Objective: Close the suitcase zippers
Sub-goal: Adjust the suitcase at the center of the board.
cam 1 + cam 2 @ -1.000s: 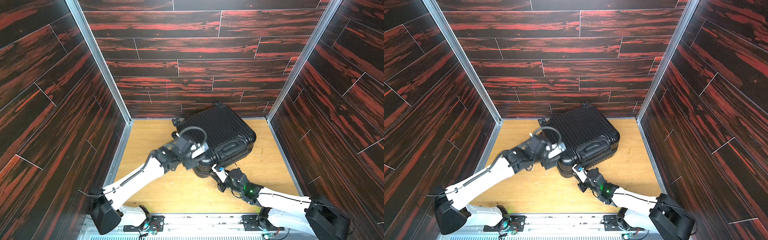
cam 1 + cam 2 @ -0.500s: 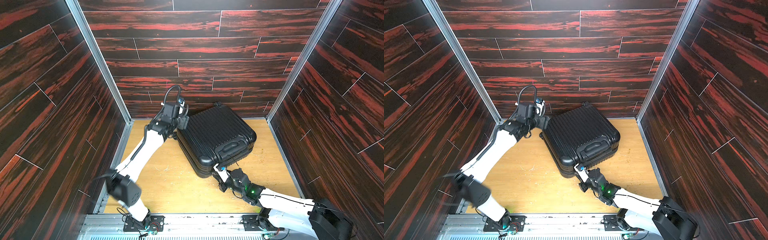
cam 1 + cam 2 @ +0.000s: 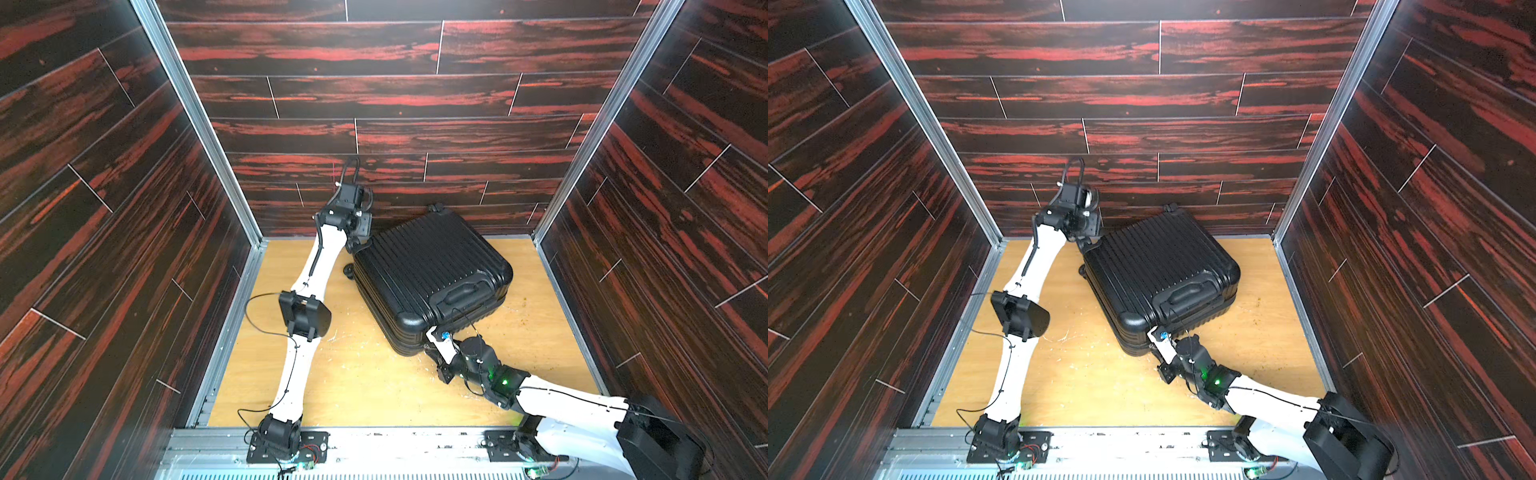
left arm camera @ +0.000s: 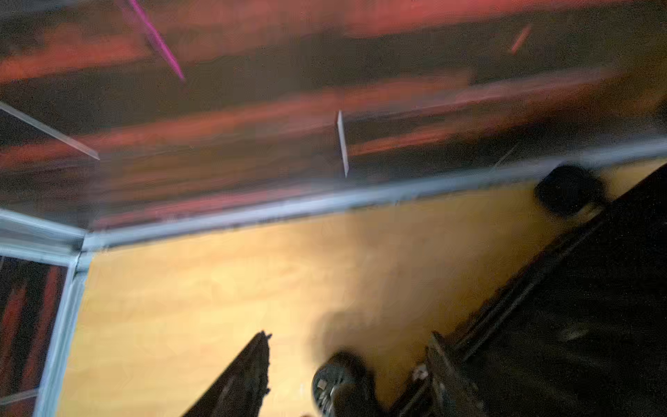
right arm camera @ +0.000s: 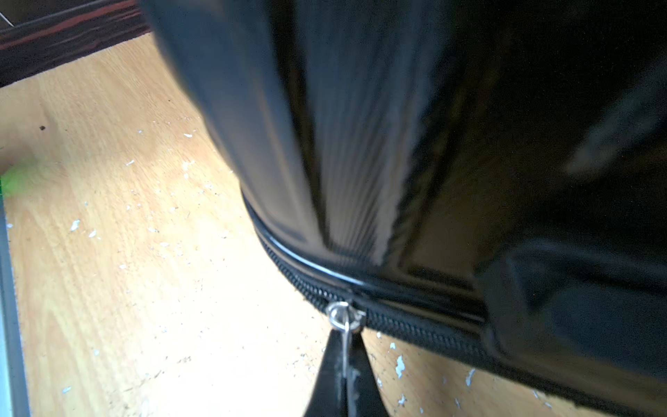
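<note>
While the right gripper point(image 5: 343, 346) pinches the pull point(image 5: 343, 318) at the near corner of the suitcase point(image 3: 428, 270), flat on the floor point(image 3: 374, 386), drag along the zipper point(image 5: 415, 326), not outward, with the left gripper point(image 4: 348, 346), jaws apart, bracing the far corner.

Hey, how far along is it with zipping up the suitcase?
Done: the suitcase lies with its shells shut together. In hand: the right gripper is pinched shut on the zipper pull at the near corner; the left gripper stands open by a wheel at the far corner. Left: running the pull along the track; how much is zipped cannot be told.
</note>
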Controlling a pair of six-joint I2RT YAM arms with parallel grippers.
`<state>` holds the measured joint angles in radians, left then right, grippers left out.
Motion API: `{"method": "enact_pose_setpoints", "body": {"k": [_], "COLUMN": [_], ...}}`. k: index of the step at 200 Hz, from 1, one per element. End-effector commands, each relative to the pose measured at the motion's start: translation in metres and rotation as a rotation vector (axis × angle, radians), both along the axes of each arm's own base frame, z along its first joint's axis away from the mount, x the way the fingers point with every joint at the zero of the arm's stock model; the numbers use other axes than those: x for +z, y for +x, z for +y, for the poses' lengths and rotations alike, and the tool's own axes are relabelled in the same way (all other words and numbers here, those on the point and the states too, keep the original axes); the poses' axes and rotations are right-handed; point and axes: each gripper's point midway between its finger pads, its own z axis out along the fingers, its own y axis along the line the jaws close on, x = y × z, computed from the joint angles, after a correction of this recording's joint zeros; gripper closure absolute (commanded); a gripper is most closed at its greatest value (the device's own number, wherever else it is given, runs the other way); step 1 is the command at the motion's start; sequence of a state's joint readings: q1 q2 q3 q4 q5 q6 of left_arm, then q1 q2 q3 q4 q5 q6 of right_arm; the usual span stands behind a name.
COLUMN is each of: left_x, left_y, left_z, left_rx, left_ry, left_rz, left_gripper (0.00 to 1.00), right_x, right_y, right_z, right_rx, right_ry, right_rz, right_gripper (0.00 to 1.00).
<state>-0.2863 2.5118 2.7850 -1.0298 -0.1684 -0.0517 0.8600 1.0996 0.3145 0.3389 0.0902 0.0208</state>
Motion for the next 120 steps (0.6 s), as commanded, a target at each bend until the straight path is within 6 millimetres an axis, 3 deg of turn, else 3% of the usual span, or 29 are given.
{"method": "enact_pose_setpoints", "body": {"k": [1,9,24,73,120], "left_x": [-0.028,-0.034,-0.044,-0.055,-0.04], "left_y": [-0.059,-0.069,-0.088,-0.159,-0.225], "left_z": [0.027,0.03,0.036,0.054,0.076], "left_rx": [-0.019,-0.038,-0.057,-0.076,-0.009], "left_ry": [0.167,0.189,0.216,0.249,0.207], "left_rz": [0.246,0.279,0.337,0.512,0.462], "left_gripper": [0.3,0.3,0.42,0.43,0.45], "right_x": [0.019,0.021,0.022,0.032,0.034], "right_y": [0.014,0.016,0.021,0.045,0.074], "right_z": [0.005,0.004,0.0,-0.017,-0.03], "right_rx": [-0.02,-0.025,-0.035,-0.085,-0.105], "right_ry": [0.016,0.012,0.01,0.029,0.021], "right_rz": [-0.05,-0.056,-0.059,-0.051,-0.036], "right_gripper": [1.0,1.0,1.0,1.0,1.0]}}
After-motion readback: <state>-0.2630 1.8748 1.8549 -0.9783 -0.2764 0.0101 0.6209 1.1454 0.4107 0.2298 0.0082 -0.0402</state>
